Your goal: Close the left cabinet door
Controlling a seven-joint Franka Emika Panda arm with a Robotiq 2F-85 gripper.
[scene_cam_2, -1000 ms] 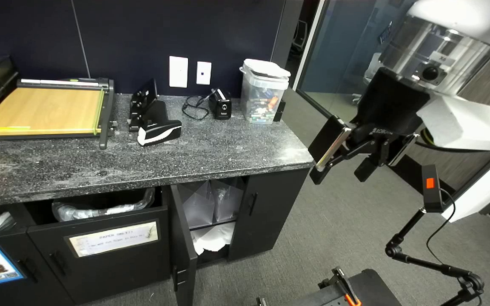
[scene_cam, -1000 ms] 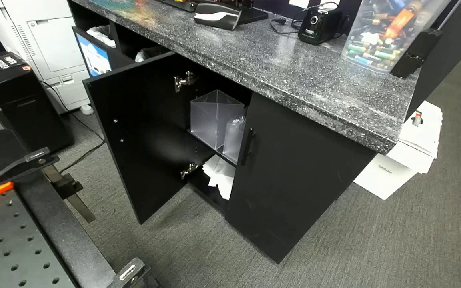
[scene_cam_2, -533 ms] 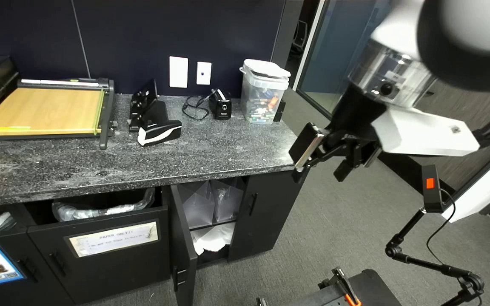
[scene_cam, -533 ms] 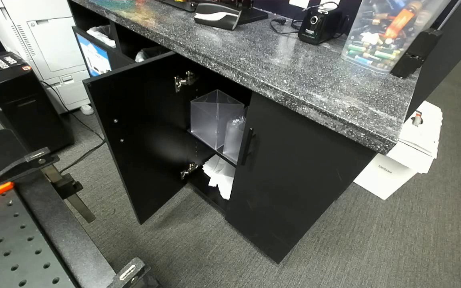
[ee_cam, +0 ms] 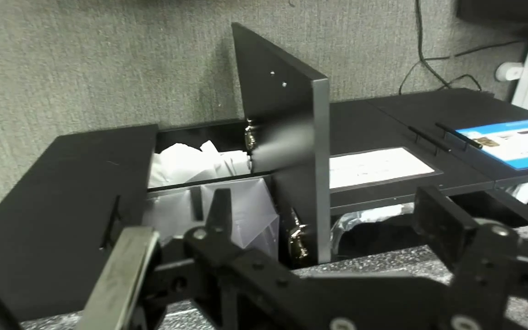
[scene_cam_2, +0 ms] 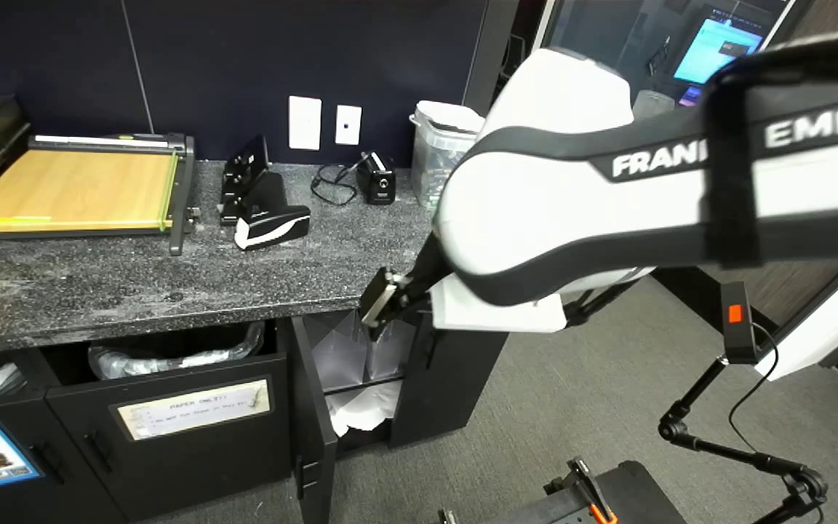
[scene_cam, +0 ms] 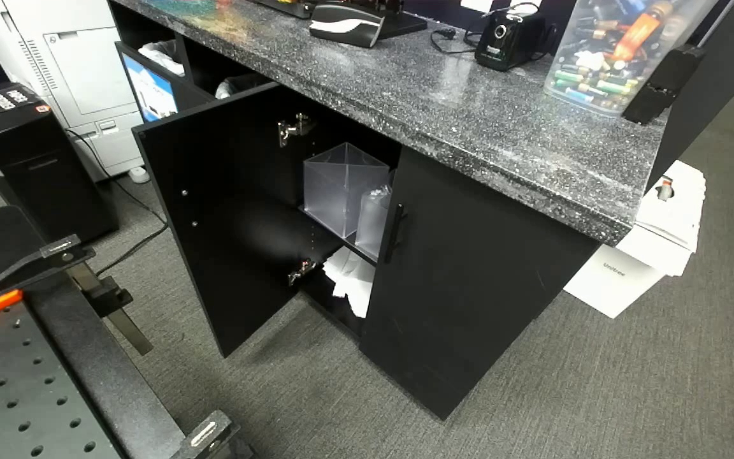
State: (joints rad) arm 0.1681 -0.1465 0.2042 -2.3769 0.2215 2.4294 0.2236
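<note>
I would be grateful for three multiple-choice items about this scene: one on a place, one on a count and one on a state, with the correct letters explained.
1. Where does the paper cutter lie?
A. On the counter
B. Under the counter
C. On the carpet

2. How many hinges show on the left cabinet door?
A. One
B. Four
C. Two

3. What state is this door in?
A. Fully closed
B. Open
C. Off its hinges

1: A, an exterior view shows it resting on that surface.
2: C, an upper and a lower one are visible in an exterior view.
3: B, it stands out at an angle, its inner face showing.
</note>
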